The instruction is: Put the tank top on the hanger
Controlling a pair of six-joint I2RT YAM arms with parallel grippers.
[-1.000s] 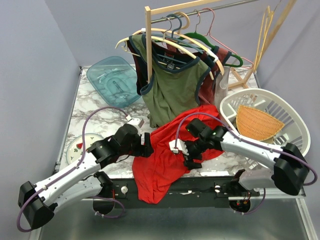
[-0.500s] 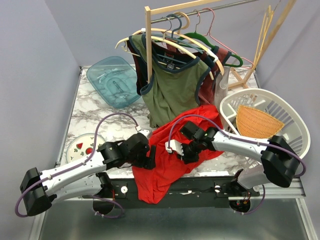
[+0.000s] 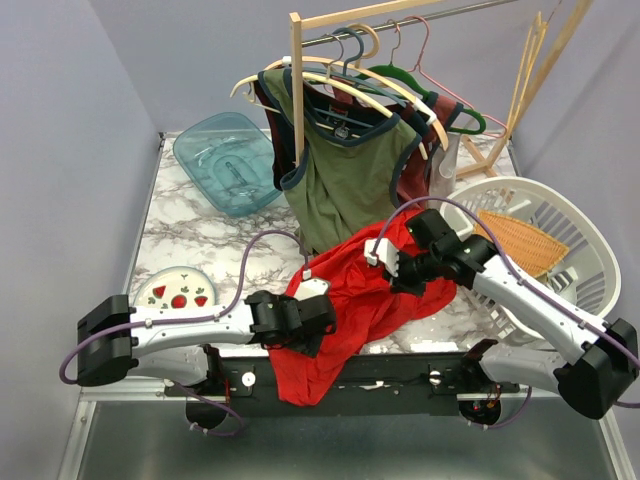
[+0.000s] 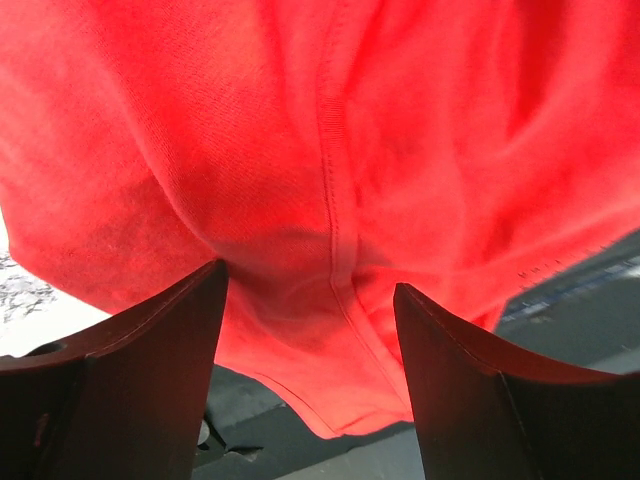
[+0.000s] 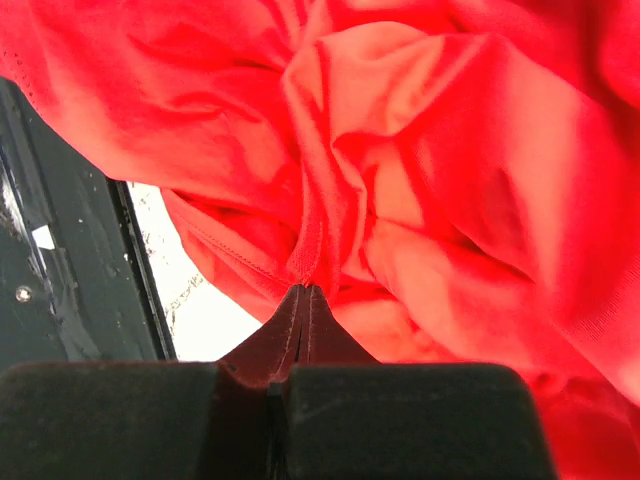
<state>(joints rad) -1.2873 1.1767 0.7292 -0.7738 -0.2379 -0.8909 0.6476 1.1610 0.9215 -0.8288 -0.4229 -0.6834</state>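
The red tank top (image 3: 350,300) lies crumpled on the marble table's front and hangs over the front edge. My right gripper (image 3: 400,278) is shut on a raised fold of it near its back right part; in the right wrist view the fingertips (image 5: 305,288) pinch a ridge of the red fabric (image 5: 450,150). My left gripper (image 3: 322,325) is at the front edge, open, its two dark fingers (image 4: 150,360) standing either side of the hanging hem (image 4: 300,150). Hangers are in view on the rack behind.
Behind the tank top a wooden clothes rack (image 3: 297,90) carries several hangers and an olive-green top (image 3: 345,175). A white laundry basket (image 3: 580,240) holding a woven orange piece (image 3: 515,245) stands at the right. A blue clear tub (image 3: 225,160) and a strawberry plate (image 3: 175,292) are at the left.
My right gripper has moved back and to the right and shut on a fold of the tank top. My left arm has come down to the hanging hem, its jaws a little narrower.
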